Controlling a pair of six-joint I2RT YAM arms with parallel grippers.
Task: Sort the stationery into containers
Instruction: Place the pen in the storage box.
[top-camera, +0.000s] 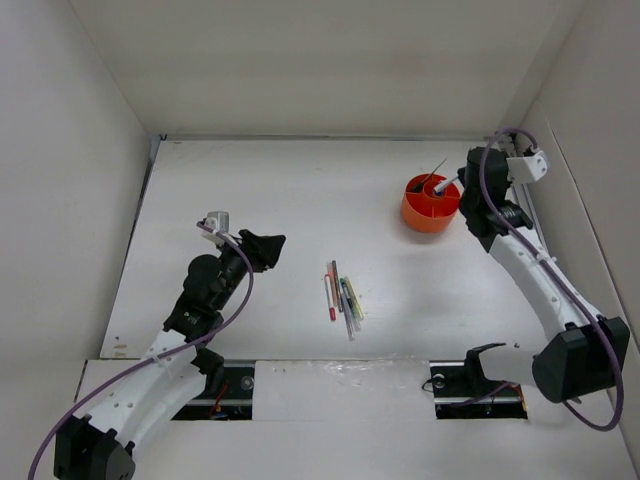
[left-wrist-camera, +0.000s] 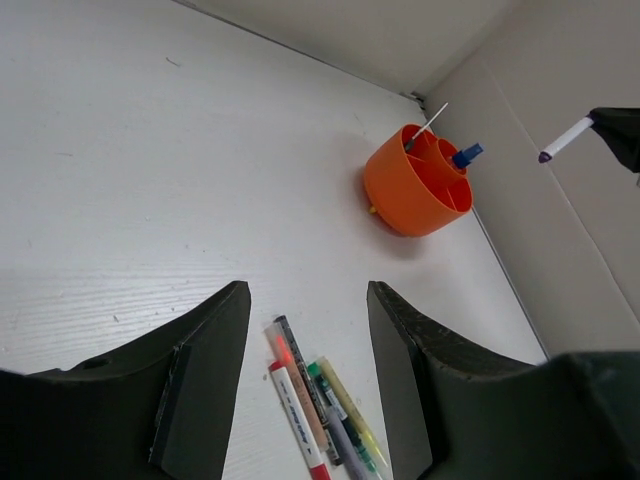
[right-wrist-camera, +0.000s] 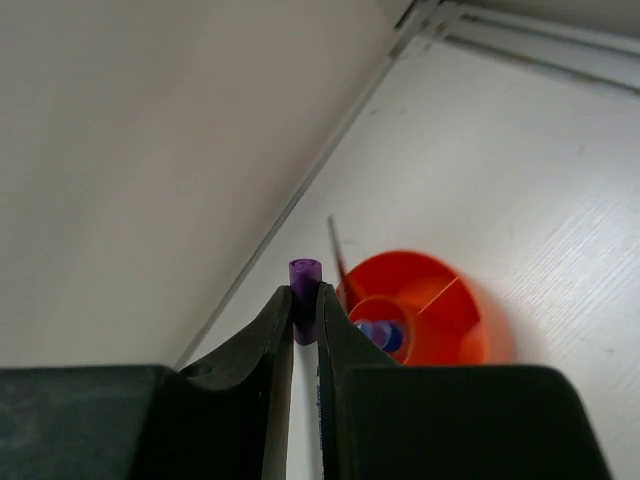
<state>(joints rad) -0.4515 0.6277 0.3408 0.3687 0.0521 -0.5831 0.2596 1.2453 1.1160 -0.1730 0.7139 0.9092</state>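
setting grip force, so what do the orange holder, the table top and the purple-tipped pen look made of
orange holder: looks like moulded plastic; even bright colour, smooth thin walls, soft sheen.
table top: probably painted or laminated board; matte white with fine grain lines.
purple-tipped pen: likely plastic; smooth white barrel, purple end, too small to be sure.

The round orange plastic holder (top-camera: 425, 221) sits upper right in the top view, with a small blue-capped bottle (left-wrist-camera: 466, 155) inside it. A row of thin pens (top-camera: 342, 295) lies at centre, well apart from the holder. The left gripper (top-camera: 270, 248) is left of the pens. The right gripper (top-camera: 460, 183), a purple-capped white pen (left-wrist-camera: 562, 141) between its fingers, is just right of the holder.
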